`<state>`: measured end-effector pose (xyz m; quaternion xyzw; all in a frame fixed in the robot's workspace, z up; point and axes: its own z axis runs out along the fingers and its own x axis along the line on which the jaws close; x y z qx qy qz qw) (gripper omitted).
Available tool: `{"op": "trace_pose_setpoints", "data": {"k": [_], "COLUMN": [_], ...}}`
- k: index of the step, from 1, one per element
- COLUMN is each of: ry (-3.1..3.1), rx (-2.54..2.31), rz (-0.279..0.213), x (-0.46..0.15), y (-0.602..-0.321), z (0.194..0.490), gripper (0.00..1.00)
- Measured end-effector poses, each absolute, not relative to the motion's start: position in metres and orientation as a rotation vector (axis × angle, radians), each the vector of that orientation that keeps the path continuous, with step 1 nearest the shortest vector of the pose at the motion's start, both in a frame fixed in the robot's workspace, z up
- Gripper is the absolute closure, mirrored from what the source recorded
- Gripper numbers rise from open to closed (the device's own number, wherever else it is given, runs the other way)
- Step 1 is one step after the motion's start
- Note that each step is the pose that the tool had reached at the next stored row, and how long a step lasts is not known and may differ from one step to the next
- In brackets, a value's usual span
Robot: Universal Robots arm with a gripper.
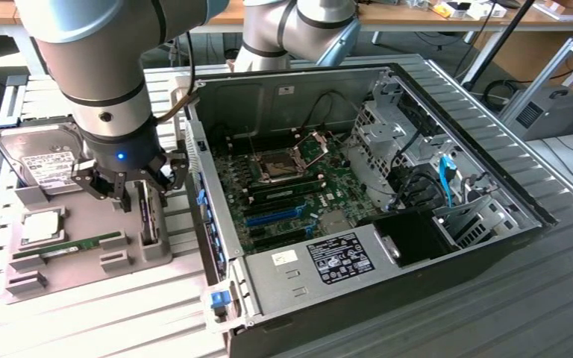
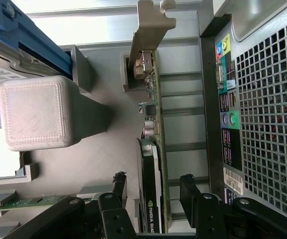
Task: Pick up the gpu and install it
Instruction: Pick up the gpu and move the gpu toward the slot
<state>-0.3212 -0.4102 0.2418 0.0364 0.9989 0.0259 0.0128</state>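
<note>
The gpu [image 1: 148,216] stands on its edge in a slot of the grey holder tray [image 1: 87,212], to the exterior view's left of the open computer case [image 1: 366,186]. In the wrist view the gpu [image 2: 151,149] is a dark card with a green board edge, and its silver bracket [image 2: 150,30] is at the end away from me. My gripper [image 1: 133,188] hangs right over the card. It is open, and in the wrist view the gripper [image 2: 153,178] has one black finger on each side of the card with a gap to it on both sides.
A hard drive [image 1: 42,160], a CPU [image 1: 42,226] and a green RAM stick [image 1: 68,246] also sit in the tray. The case's motherboard [image 1: 286,194] has blue slots [image 1: 271,215]. The case's rear panel [image 2: 262,124] is close beside the card. A second arm [image 1: 297,30] stands behind the case.
</note>
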Motion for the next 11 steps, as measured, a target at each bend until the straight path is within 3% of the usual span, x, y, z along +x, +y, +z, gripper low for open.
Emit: {"op": "trace_pose_setpoints", "data": {"k": [9,11], "ry": [3.113,3.113], "rx": [0.113,0.113], "rz": [0.081,0.081], "x": [-0.3212,-0.3212], "y": [-0.4102,-0.4102], "z": [0.2418,0.2418], "gripper": [0.45,0.59]}}
